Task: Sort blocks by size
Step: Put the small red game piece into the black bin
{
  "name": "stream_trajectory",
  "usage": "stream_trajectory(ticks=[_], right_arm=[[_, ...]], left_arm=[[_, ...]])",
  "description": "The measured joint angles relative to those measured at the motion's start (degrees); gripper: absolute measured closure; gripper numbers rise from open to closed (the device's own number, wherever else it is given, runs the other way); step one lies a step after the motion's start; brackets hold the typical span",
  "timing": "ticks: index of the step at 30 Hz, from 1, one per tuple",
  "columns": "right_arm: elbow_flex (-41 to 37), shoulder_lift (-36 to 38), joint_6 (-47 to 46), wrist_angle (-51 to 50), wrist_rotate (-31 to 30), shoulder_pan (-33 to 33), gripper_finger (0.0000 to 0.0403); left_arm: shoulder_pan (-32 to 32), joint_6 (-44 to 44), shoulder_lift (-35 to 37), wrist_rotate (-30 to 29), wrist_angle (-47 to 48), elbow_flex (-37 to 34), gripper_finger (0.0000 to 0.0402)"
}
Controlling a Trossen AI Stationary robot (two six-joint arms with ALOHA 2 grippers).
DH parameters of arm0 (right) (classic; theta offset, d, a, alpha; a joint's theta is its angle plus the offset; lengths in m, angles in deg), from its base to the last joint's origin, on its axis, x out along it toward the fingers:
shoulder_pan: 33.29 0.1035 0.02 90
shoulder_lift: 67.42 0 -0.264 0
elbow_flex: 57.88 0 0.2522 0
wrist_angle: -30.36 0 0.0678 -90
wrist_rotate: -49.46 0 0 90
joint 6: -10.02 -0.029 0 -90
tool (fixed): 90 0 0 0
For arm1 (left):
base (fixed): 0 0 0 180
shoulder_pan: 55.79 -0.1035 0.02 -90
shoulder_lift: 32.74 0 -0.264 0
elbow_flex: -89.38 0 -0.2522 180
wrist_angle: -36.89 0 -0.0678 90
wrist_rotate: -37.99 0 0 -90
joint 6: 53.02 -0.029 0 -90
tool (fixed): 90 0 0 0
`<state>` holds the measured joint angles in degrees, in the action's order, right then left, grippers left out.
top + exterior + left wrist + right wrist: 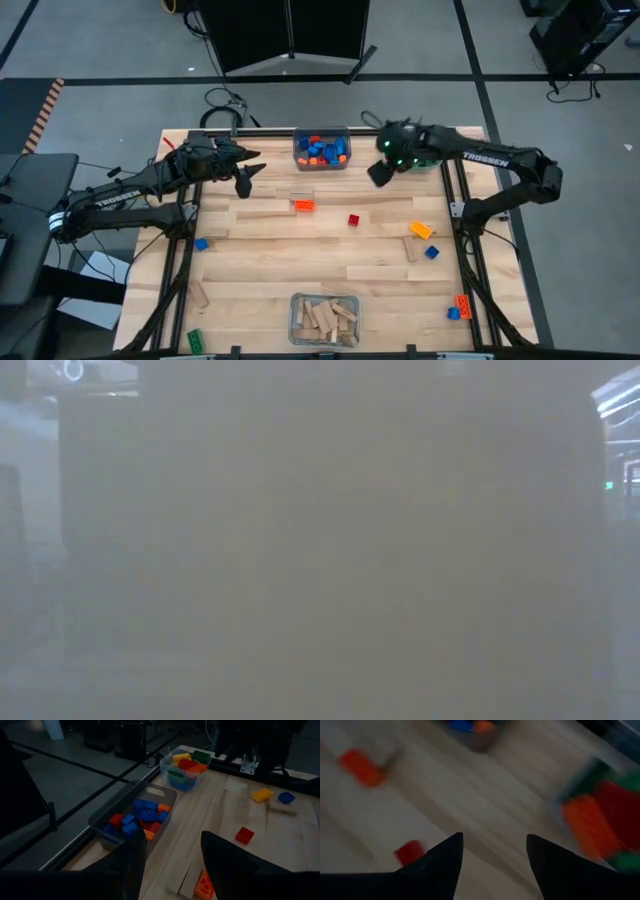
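Right gripper point(381, 175), jaws open and empty, hovers far-right; the red brick point(353, 220) lies nearer, slightly left.

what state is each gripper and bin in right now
left gripper: open, empty, above the table beside the small-brick bin
right gripper: open, empty, beside the big-brick bin
small-brick bin: holds blue, red, orange bricks
big-brick bin: holds yellow, green, red, orange bricks
wooden-block bin: holds tan blocks
table: loose blocks not yet sorted
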<state>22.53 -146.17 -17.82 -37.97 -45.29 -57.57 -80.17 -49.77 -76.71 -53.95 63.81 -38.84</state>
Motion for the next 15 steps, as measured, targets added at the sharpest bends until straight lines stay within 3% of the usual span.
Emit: stream_trajectory(ticks=[9,15], right_arm=[[0.0,-6.8,16.4,8.2,2.0,12.0,0.0149],[0.0,-15.2,18.9,8.7,2.1,16.9,0.0132]], left_arm=[[0.0,0.0,0.0,0.0,0.0,0.0,0.0206],[0.0,0.0,0.0,0.0,0.0,0.0,0.0206]])
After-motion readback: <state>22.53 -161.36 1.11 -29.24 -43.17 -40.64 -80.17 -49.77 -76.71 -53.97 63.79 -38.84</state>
